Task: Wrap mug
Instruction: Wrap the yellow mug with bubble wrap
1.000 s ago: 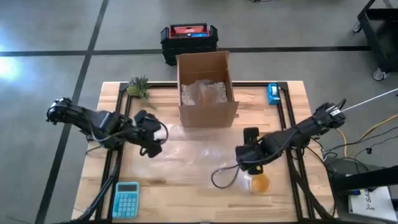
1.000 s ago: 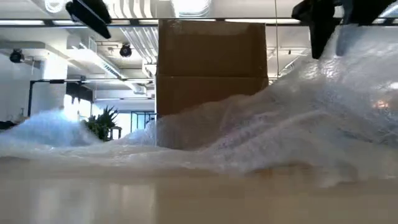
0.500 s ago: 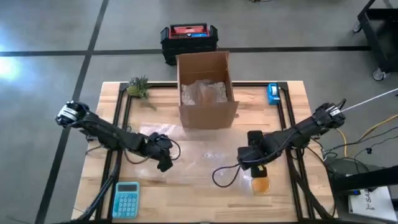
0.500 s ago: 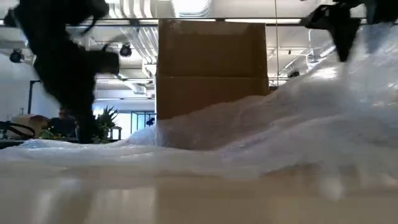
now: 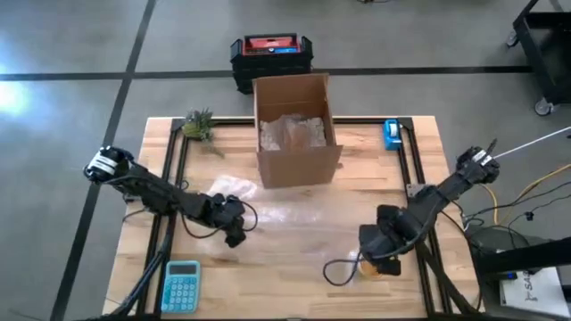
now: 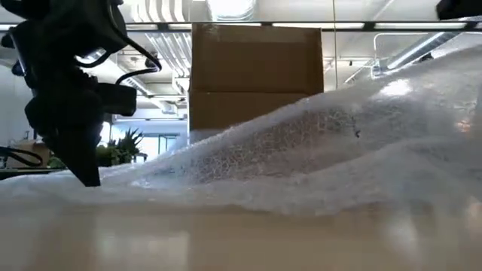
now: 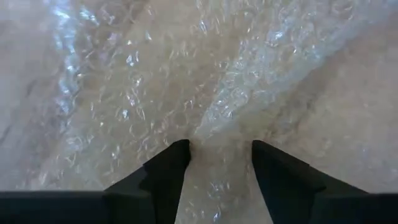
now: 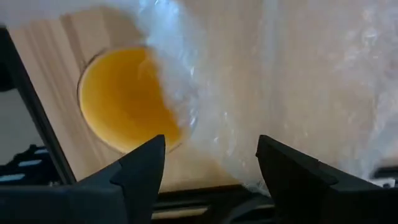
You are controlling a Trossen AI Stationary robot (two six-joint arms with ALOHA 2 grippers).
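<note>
the yellow mug [image 5: 373, 265] is seen at the lower right of the tabletop [image 5: 294, 259], partly covered by the bubble wrap [image 5: 268, 214] spread across the middle. the right hand [image 5: 382, 245] is placed over the mug, its 2 fingers spread around wrap. the left hand [image 5: 234, 221], left of centre, is spread with a fold of wrap between its fingers. a cardboard box [image 5: 296, 129] is set at the upper centre.

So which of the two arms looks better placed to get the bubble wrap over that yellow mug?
Probably the right. Its tool hovers right over the yellow mug, fingers open, with the bubble wrap already partly over the rim. The left tool is across the table, down at the sheet's far edge.
</note>
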